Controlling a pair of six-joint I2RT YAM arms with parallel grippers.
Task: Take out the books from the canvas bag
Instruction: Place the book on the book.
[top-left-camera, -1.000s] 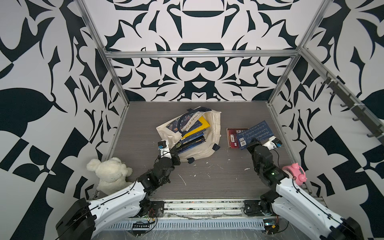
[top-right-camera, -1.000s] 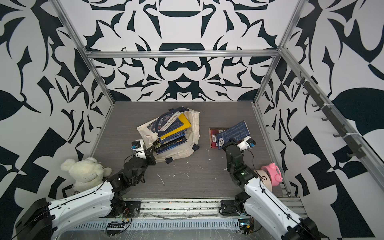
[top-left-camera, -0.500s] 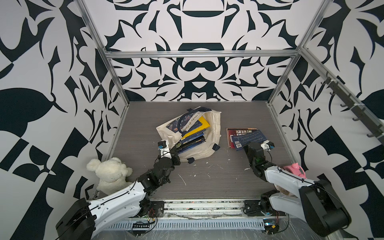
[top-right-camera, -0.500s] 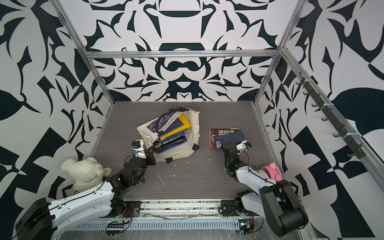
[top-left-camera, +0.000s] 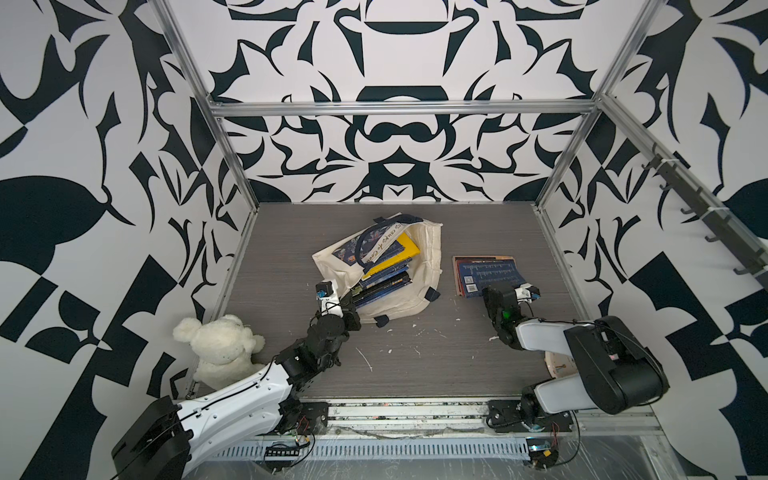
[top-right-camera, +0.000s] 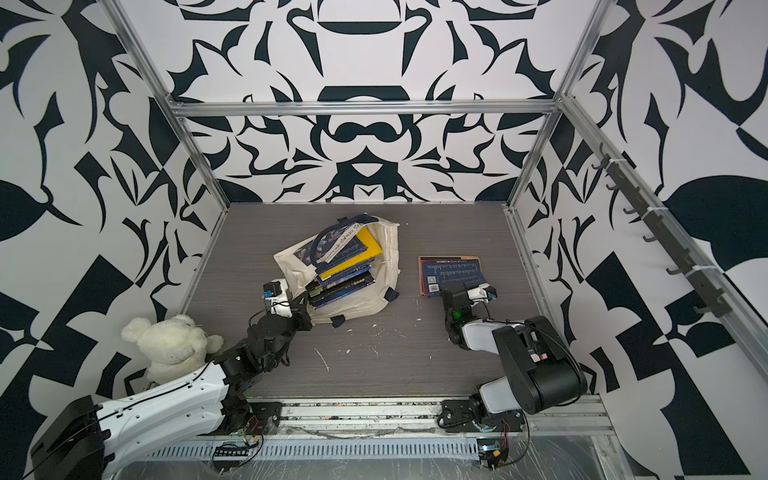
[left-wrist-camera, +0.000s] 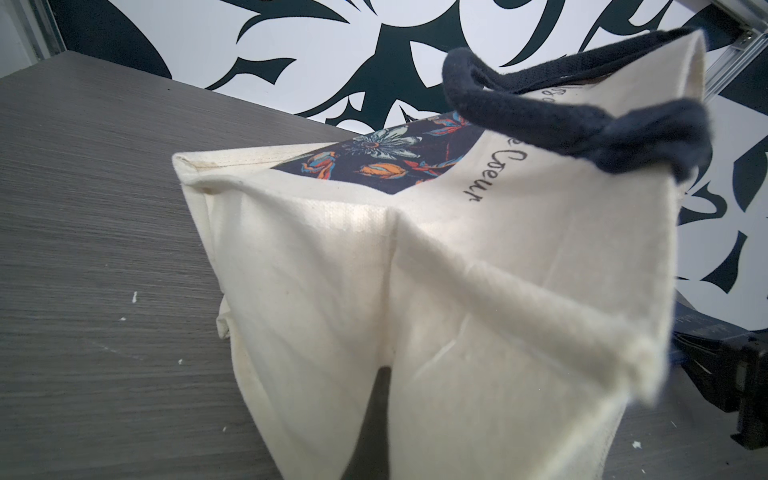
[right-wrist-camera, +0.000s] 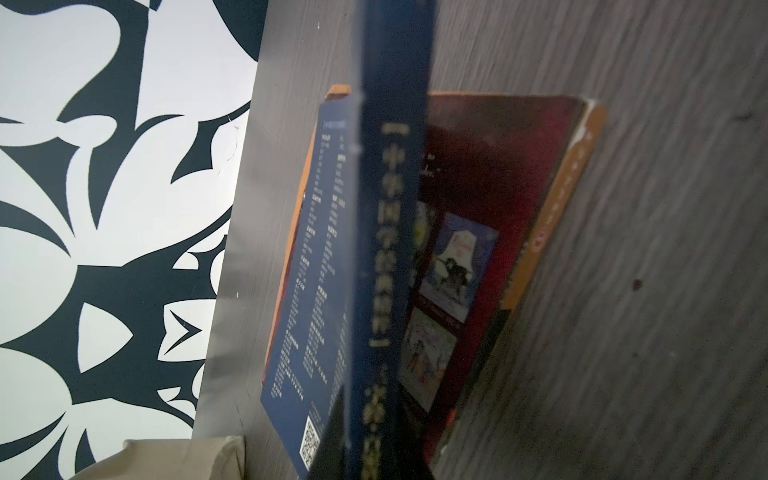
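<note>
Two books are out: the right tool (top-left-camera: 484, 293) is clamped on a blue book (top-left-camera: 492, 274) lying atop a red book (top-left-camera: 457, 278) on the surface (top-left-camera: 415, 365), well apart from the canvas bag (top-left-camera: 415, 291). The left tool (top-left-camera: 347, 300) is closed, apparently pinching the bag's rim. A whole stack of books (top-left-camera: 384, 282) sits in the bag's mouth, so most of the work is left.

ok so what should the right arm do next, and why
Probably open the right pincer and let go: the blue book it grips already rests on the red book, out of the canvas bag. More books wait in the bag, whose edge the left pincer holds.
</note>
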